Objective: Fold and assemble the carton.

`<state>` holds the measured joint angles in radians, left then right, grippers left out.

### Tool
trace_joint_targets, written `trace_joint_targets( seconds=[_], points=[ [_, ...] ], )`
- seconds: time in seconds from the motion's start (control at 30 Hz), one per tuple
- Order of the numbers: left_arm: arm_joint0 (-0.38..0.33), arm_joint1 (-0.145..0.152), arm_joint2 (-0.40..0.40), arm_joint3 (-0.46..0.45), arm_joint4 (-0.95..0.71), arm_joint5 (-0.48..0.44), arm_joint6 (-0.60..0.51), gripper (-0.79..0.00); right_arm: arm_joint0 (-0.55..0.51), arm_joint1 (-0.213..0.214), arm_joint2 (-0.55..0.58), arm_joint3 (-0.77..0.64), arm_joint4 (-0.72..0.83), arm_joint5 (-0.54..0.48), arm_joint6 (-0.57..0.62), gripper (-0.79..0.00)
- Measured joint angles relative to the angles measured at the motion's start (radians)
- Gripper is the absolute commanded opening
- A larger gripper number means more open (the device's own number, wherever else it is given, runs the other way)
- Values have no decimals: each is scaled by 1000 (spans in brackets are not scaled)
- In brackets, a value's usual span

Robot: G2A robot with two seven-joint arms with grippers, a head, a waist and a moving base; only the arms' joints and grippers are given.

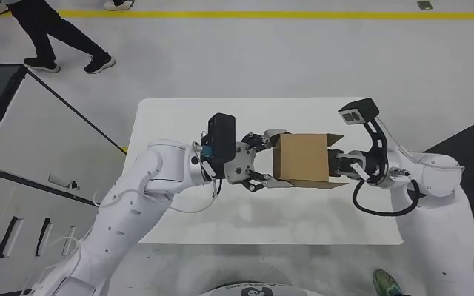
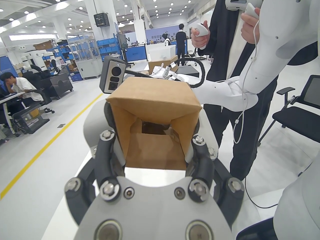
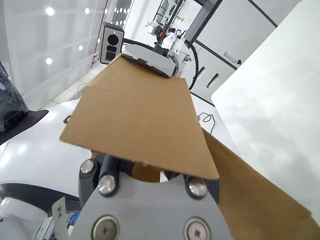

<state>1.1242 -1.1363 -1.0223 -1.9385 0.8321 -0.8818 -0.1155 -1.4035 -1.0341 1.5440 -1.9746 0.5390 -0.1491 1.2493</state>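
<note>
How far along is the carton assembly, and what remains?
Done: the carton is opened into a box shape. In hand: the left end effector clamps its sides above the table, with the right end effector opposite. Remaining: the near end is open in the left wrist view, and flaps stick out at the right end, so both ends need closing.

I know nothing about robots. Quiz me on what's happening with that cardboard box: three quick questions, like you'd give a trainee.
1. True or false: the carton is a flat, unfolded sheet.
2. What holds the carton by two opposite sides? A) a person's hand B) the left gripper C) a clamp on the table
3. Fill in: at the end by the right gripper, the carton's flaps stand ___ (open/closed).
Key: 1 false; 2 B; 3 open.
</note>
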Motion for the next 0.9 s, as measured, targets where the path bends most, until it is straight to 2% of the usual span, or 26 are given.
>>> trace_joint_targets(
  seconds=[0.5, 0.9],
  points=[
    [5, -6, 23, -1, 4, 6, 6, -785, 33, -1, -58, 29, 27, -61, -30, -785],
    [7, -11, 29, -11, 20, 23, 23, -785, 3, 9, -13, 9, 36, -61, -21, -785]
  ],
)
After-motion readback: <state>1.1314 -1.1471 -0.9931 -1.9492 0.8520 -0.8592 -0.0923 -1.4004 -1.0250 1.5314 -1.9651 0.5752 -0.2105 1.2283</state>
